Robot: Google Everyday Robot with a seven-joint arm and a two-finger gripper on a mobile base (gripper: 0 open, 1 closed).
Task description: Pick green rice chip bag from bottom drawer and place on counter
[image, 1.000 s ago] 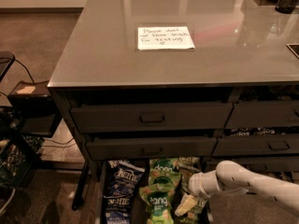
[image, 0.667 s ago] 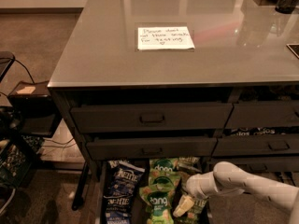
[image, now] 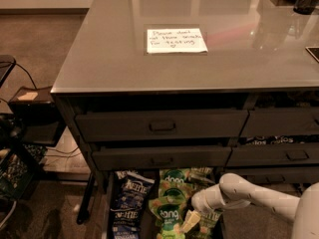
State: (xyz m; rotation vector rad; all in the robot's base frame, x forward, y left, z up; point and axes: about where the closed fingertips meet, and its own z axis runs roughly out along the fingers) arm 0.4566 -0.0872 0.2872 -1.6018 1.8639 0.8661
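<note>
My gripper (image: 189, 222) hangs low in the open bottom drawer (image: 110, 211), at the end of my white arm, which reaches in from the lower right. It is not closed on anything, but whether it is wide or narrow I cannot tell: its pale tip merges with the packets under it.

The green rice chip bag (image: 166, 214) lies flat in the drawer just left of my gripper, seemingly touching it, with the printed face up. Its long axis runs roughly front to back along the drawer, a little tilted, and its logo reads upright from the camera. A second green bag (image: 175, 178) lies behind it, partly under the drawer above. Blue chip bags (image: 127, 203) fill the left side.

The frame cuts off the bag's lower end and the drawer's front. The counter (image: 199, 68) above carries a white note (image: 176, 40).
</note>
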